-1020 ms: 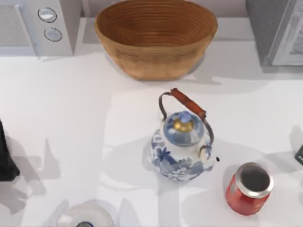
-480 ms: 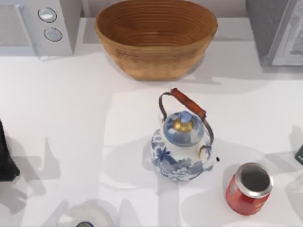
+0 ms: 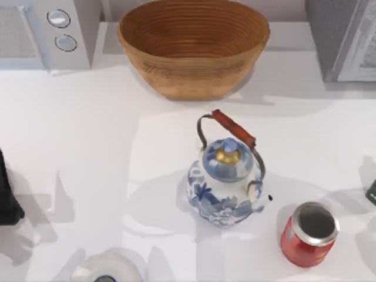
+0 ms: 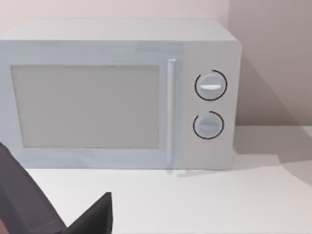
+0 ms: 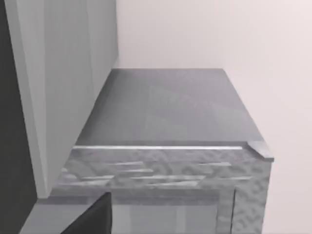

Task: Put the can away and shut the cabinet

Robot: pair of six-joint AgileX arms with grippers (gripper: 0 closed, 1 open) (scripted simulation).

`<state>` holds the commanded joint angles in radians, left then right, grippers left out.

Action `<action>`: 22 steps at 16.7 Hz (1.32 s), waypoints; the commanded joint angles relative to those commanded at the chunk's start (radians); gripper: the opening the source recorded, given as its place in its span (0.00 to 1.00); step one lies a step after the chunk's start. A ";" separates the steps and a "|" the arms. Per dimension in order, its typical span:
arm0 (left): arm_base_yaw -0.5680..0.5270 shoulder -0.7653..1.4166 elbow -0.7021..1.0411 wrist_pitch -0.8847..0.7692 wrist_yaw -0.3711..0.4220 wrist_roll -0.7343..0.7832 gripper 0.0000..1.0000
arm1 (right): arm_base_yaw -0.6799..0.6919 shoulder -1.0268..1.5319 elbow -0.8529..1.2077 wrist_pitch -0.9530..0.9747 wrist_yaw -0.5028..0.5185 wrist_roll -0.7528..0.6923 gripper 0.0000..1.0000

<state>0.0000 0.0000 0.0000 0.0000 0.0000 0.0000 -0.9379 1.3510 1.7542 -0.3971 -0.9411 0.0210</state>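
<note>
The white bench [image 3: 88, 147] is spreading across the whole top view, carrying everything else. At its 12 o'clock edge a wide woven basket [image 3: 194, 44] is sitting, open side up. At 10 o'clock a pale microwave [image 3: 50, 32] is standing against the back wall, its two round dials [image 3: 61, 29] facing up in the top view; the left wrist view is looking at the microwave [image 4: 117, 95] front on, door shut, dials to one side of the door handle. At 2 o'clock the grey cabinet [image 3: 341, 38] is standing at the back corner, and the right wrist view is looking along the cabinet [image 5: 165, 122] and its grey top surface. Near the centre a blue-and-white teapot [image 3: 226, 185] is standing upright, lid on, its brown-wrapped handle arching over the lid toward 12 o'clock. The can [image 3: 309, 234] is standing upright on the bench at about 4 o'clock, just beside the teapot yet apart from it, silver top facing up, well away from the cabinet. At 7 o'clock a whitish round-topped object [image 3: 107, 269] is poking in from the bench's near edge. The left arm [image 3: 7, 194] is showing as a dark shape at 9 o'clock, the right arm [image 3: 371, 192] as a dark sliver at 3 o'clock; whether either arm's jaws are spread or pressed together, I cannot tell.
</note>
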 joint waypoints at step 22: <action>0.000 0.000 0.000 0.000 0.000 0.000 1.00 | 1.379 -0.060 -0.036 -0.045 1.392 0.000 1.00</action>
<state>0.0000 0.0000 0.0000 0.0000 0.0000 0.0000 0.4410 1.2910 1.7185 -0.4421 0.4512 0.0213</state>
